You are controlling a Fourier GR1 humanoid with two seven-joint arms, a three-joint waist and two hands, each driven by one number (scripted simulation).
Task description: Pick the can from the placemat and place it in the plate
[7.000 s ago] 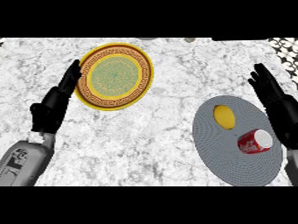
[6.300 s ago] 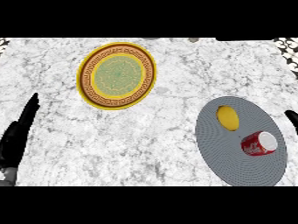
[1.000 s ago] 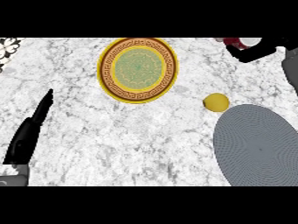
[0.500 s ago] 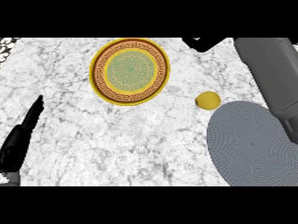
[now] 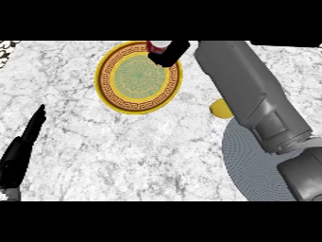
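The red can (image 5: 156,46) with a white top shows at the far rim of the yellow plate (image 5: 114,97), which has a green centre and a dark red patterned band. My right hand (image 5: 172,53) is curled round the can and hides most of it, holding it over the plate's upper right edge. The grey forearm runs from the lower right across the grey round placemat (image 5: 254,165). My left hand (image 5: 20,151) rests open at the left edge, fingers straight.
A yellow lemon (image 5: 219,108) lies on the marble counter just off the placemat's upper left edge, partly hidden by my right forearm. Patterned tiles show at the far corners.
My right arm has swung left from the far right, carrying the can to the plate's far rim. The lemon lies off the placemat. The left hand has stayed put.
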